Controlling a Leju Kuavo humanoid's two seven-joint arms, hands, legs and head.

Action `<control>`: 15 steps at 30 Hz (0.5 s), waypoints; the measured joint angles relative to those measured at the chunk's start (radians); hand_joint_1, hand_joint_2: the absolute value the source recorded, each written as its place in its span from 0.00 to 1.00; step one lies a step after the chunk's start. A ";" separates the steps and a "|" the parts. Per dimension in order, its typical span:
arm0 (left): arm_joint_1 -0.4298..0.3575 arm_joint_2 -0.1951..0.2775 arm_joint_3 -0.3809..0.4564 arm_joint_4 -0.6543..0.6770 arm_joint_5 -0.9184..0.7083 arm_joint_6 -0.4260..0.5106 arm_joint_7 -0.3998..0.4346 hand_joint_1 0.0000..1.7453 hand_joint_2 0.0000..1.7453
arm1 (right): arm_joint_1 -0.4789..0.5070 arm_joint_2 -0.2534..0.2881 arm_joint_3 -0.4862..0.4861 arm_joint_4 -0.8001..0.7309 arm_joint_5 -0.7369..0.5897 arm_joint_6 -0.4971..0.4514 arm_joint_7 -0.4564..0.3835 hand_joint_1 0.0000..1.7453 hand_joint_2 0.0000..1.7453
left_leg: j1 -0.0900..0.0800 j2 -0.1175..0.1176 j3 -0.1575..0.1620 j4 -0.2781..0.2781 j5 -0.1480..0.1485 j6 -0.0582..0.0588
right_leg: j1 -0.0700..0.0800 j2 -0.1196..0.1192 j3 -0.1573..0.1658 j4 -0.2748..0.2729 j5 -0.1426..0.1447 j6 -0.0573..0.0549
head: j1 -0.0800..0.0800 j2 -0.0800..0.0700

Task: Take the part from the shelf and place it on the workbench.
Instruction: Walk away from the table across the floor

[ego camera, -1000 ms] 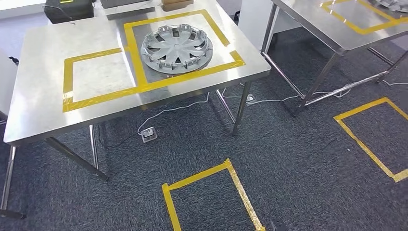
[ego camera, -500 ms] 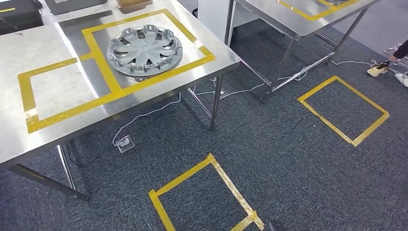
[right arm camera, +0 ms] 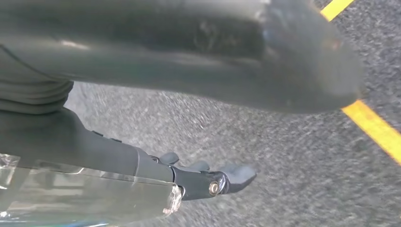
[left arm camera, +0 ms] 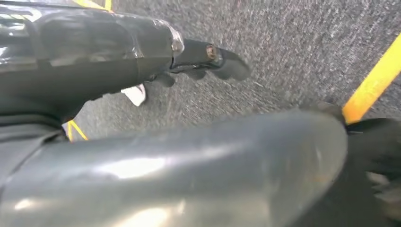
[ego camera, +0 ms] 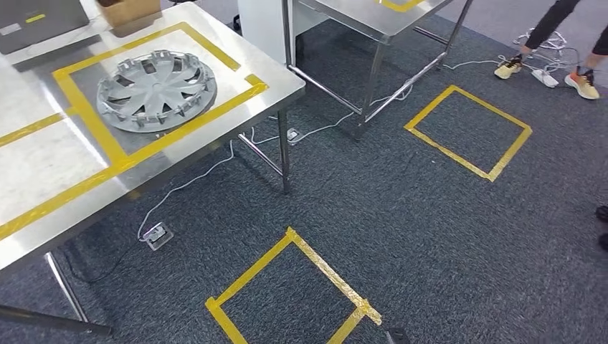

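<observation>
Dark grey speckled carpet [ego camera: 430,215] covers the floor under me, marked with yellow tape squares [ego camera: 290,287]. At the upper left of the head view, the silver plastic wheel cover with its ring of spokes [ego camera: 156,89] lies flat on the stainless steel workbench [ego camera: 43,179], inside a yellow-taped rectangle [ego camera: 236,93] near the bench's corner. The part has still to be fetched from the shelf and most of the job is left. My left hand [left arm camera: 208,59] hangs over the carpet with its dark fingers extended and apart, carrying nothing. My right hand [right arm camera: 208,182] hangs the same way, loose and empty. A second steel table [ego camera: 358,21] stands at the upper middle, and a person's shoes [ego camera: 584,82] stand by white cables at the upper right.
</observation>
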 joint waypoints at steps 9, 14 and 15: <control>0.001 0.023 0.000 0.000 0.000 -0.011 0.052 0.00 0.00 | -0.001 -0.003 0.035 0.006 -0.027 -0.011 -0.009 0.00 0.00 | 0.025 -0.063 0.101 -0.233 0.122 0.007 | -0.026 0.110 -0.033 0.048 -0.018 0.060 | -0.019 0.000; 0.003 0.028 0.000 0.000 -0.003 -0.017 0.048 0.00 0.00 | -0.006 0.006 0.045 0.008 -0.066 0.000 -0.034 0.00 0.00 | 0.013 0.034 0.106 -0.236 0.116 0.027 | -0.017 -0.008 -0.153 0.276 -0.124 0.065 | 0.020 0.000; 0.004 0.027 0.000 -0.001 -0.006 -0.018 0.037 0.00 0.00 | -0.004 0.010 0.045 0.009 -0.073 -0.001 -0.036 0.00 0.00 | 0.009 0.052 0.106 -0.236 0.114 0.029 | -0.017 -0.015 -0.170 0.310 -0.130 0.062 | 0.022 0.000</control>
